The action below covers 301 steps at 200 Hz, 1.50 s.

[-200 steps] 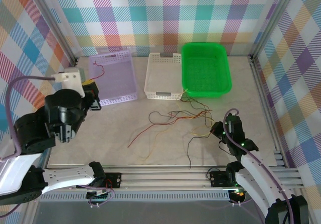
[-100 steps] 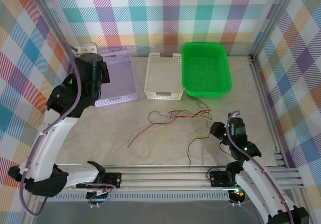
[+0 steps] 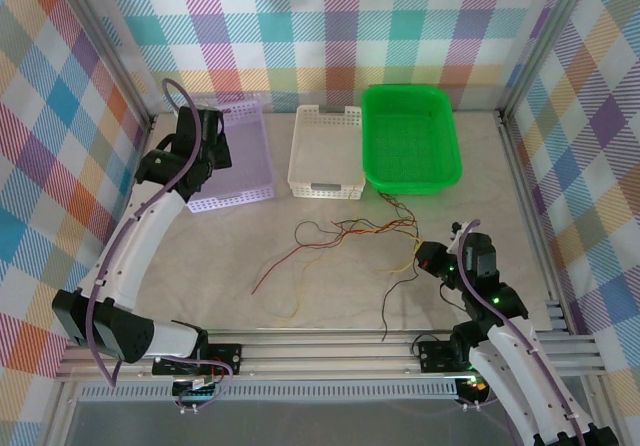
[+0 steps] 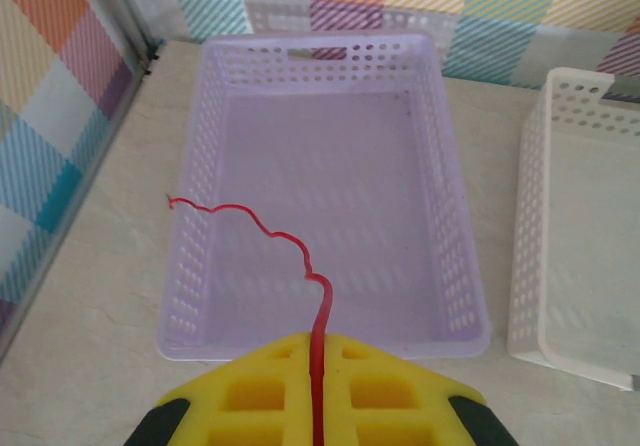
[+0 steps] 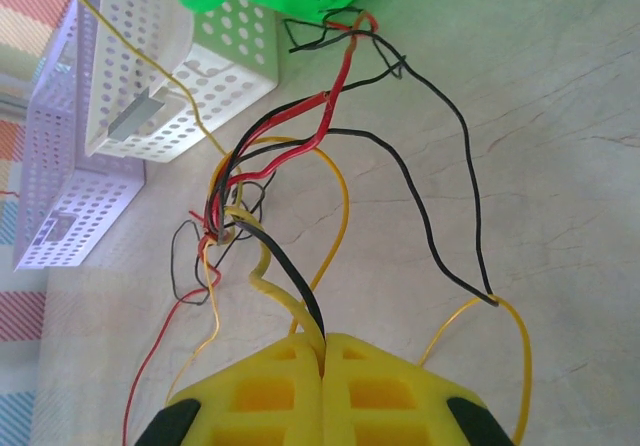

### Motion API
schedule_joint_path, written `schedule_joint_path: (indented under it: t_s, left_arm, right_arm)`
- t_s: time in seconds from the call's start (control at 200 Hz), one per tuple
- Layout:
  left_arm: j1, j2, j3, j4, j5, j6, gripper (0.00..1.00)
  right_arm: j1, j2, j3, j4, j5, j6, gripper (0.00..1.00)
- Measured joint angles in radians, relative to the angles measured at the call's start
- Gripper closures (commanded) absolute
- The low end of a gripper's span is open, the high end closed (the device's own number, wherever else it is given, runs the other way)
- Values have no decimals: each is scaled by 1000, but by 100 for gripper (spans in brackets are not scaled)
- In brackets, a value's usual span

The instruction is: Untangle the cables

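Left wrist view: left gripper (image 4: 318, 391) pinched shut on one red cable (image 4: 316, 306), above the lilac basket (image 4: 455, 256) left of the white basket (image 4: 528, 246). Right gripper (image 5: 322, 361) clamps black and yellow strands of the cables (image 5: 285, 265) tangled before the white basket.

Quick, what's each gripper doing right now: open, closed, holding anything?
Left gripper: shut on a red wire.
Right gripper: shut on black and yellow wires.

bright, even light from above, soft faint shadows; wrist views look perhaps slightly soft near the bottom edge.
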Motion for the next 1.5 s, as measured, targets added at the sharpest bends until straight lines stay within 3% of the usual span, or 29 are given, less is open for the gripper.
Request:
schedule_joint_path:
  t_s: [0.175, 0.395, 0.545, 0.925, 1.31, 1.505]
  left_arm:
    - [3, 3, 23, -3, 30, -13, 100]
    - [3, -1, 257, -35, 65, -26, 100]
    - [3, -28, 306, -36, 95, -36, 100]
    - [3, 11, 63, -11, 83, -55, 100]
    - [3, 42, -66, 67, 71, -80, 100]
    - [3, 198, -120, 78, 66, -113, 100]
  right_arm:
    - [0, 6, 19, 0, -30, -13, 100]
    - [0, 38, 24, 14, -58, -16, 100]
    - [0, 52, 23, 34, -66, -16, 100]
    - [0, 56, 23, 39, -80, -25, 100]
    - [0, 55, 9, 45, -97, -43, 100]
    - [0, 63, 3, 48, -124, -43, 100]
